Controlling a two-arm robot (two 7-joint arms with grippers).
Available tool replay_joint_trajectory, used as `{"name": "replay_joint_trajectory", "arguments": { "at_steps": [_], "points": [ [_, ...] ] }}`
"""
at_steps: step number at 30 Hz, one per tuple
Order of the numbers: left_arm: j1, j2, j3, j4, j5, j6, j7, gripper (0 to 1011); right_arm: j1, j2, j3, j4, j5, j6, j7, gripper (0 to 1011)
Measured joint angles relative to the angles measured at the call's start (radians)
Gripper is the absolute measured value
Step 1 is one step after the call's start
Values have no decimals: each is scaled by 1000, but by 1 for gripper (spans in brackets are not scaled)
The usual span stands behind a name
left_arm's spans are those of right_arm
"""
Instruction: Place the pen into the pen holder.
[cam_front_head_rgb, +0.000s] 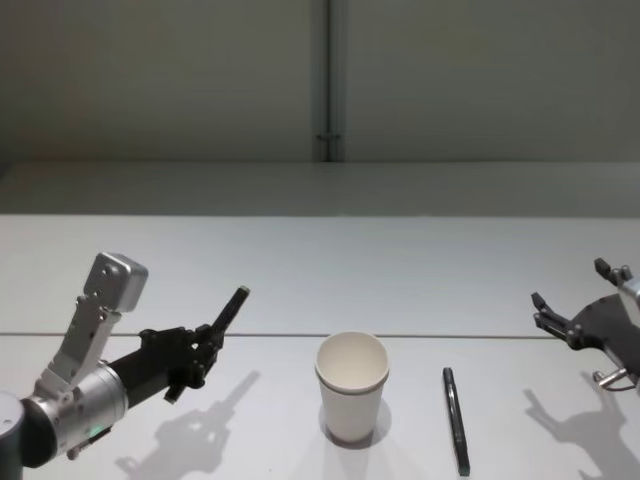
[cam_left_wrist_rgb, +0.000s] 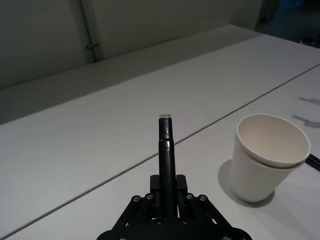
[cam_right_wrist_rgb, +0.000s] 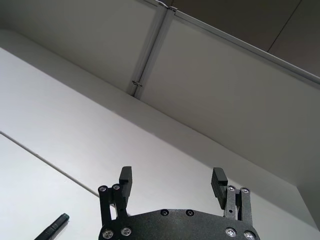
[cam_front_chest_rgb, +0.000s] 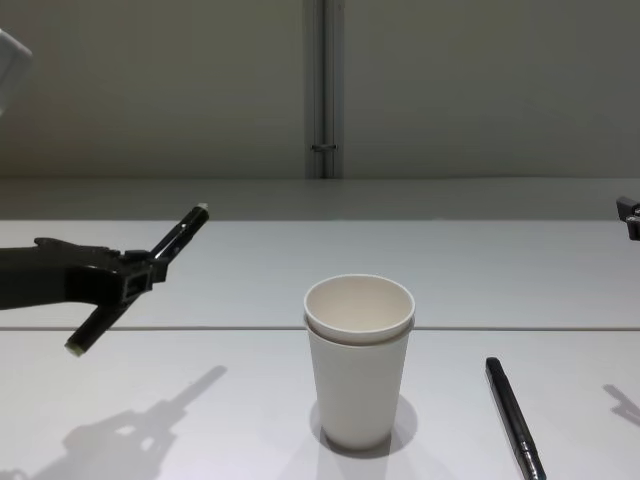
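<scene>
Left gripper (cam_front_head_rgb: 203, 348) pinches the pen (cam_front_head_rgb: 230, 308) mid-barrel, end jutting past the jaws, likely to tip into the pen holder (cam_front_head_rgb: 352, 390) alongside; right gripper (cam_front_head_rgb: 568, 283) idles, spread.

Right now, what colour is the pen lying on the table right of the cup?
Black. The pen shows best in the chest view.
</scene>
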Motion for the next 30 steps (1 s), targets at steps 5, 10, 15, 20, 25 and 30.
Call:
{"name": "replay_joint_trajectory", "arguments": {
  "at_steps": [5, 10, 15, 20, 25, 30],
  "points": [
    [16, 10, -9, -13, -46, -78, -46, 185, 0, 0, 0, 0, 0, 0, 0, 1008],
    [29, 17, -15, -19, -88, -143, -86, 185, 0, 0, 0, 0, 0, 0, 0, 1009],
    [38, 25, -13, -22, -127, -209, -135, 185, 0, 0, 0, 0, 0, 0, 0, 1009],
    [39, 30, -2, -21, -169, -261, -194, 185, 0, 0, 0, 0, 0, 0, 0, 1009],
    [28, 30, 19, -7, -219, -316, -270, 185, 0, 0, 0, 0, 0, 0, 0, 1009],
    [-3, 21, 54, 19, -256, -353, -338, 185, 0, 0, 0, 0, 0, 0, 0, 1009]
  ]
}}
